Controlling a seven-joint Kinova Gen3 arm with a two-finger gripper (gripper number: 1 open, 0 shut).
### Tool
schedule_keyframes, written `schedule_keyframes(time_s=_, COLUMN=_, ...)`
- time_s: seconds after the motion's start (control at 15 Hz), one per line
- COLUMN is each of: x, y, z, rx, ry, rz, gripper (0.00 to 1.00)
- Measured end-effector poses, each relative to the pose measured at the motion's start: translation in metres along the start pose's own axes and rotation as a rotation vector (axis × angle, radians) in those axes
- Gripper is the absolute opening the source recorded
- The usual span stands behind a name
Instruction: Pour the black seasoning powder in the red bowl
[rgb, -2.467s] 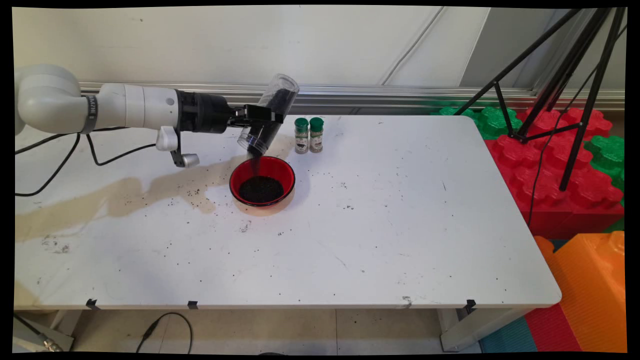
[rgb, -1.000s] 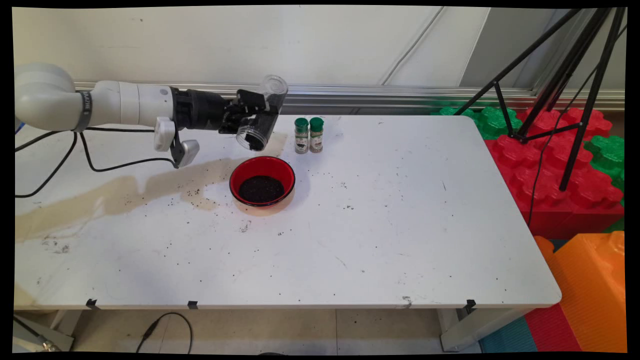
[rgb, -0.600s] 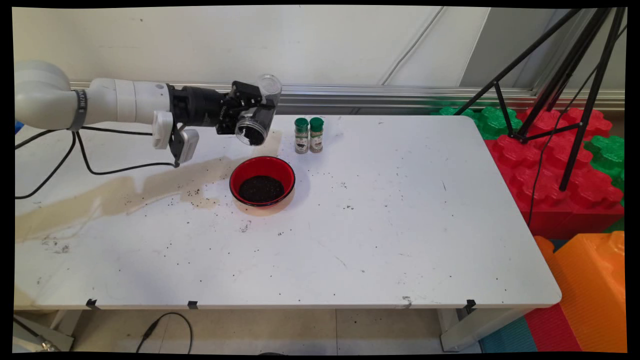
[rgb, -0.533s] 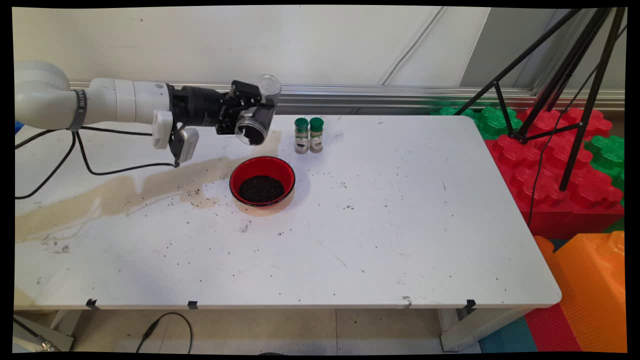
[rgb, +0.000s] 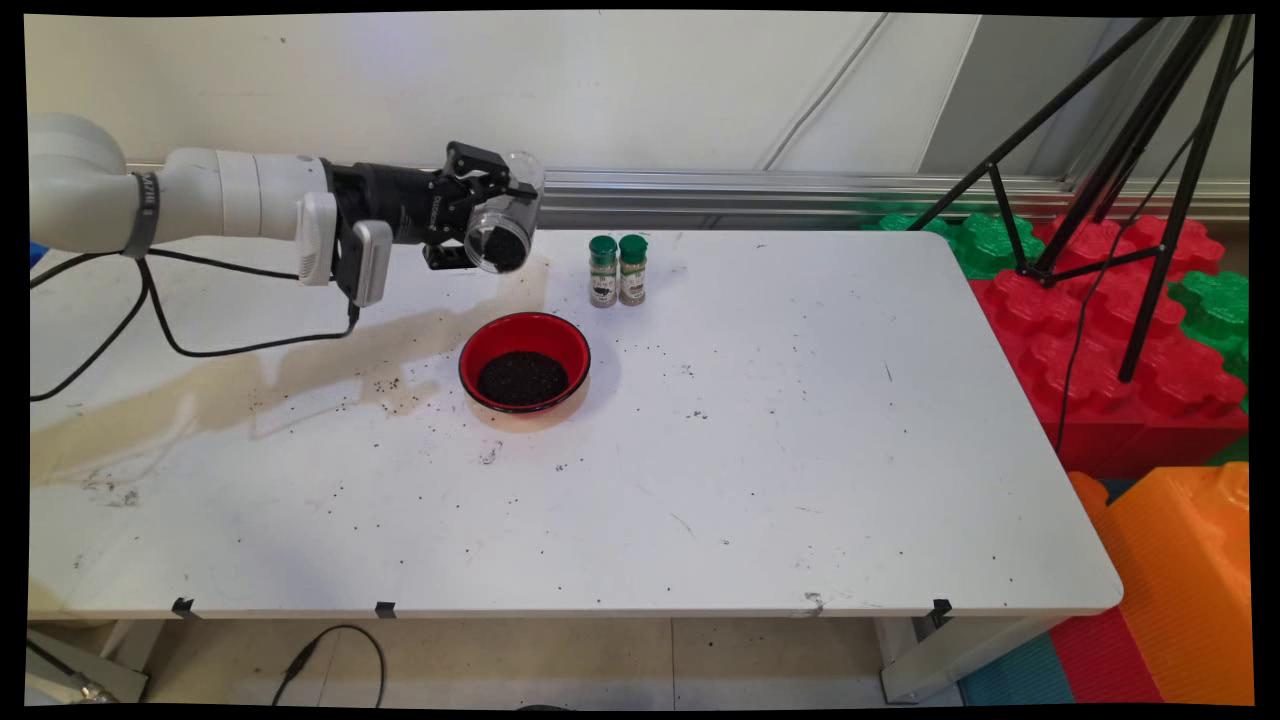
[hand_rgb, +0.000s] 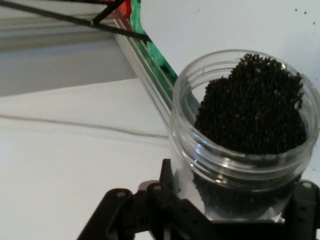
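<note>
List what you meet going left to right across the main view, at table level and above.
End effector holding the jar → red bowl → two green-capped shakers → tripod

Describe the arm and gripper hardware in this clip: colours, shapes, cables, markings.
White, rounded tubular arm with a grey band bearing dark lettering, a black wrist section, and a black two-finger linkage gripper. A white-and-silver module hangs at the wrist; black cables droop below.
</note>
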Motion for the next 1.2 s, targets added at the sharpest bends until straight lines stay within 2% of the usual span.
schedule_keyframes(time_s=0.6, x=-0.007, y=-0.002, z=-0.010, rx=-0.007, ry=0.003, rz=-0.338, gripper=0.00)
schedule_keyframes(time_s=1.2, x=-0.006, y=-0.005, z=-0.020, rx=-0.043, ry=0.058, rz=-0.692, gripper=0.00)
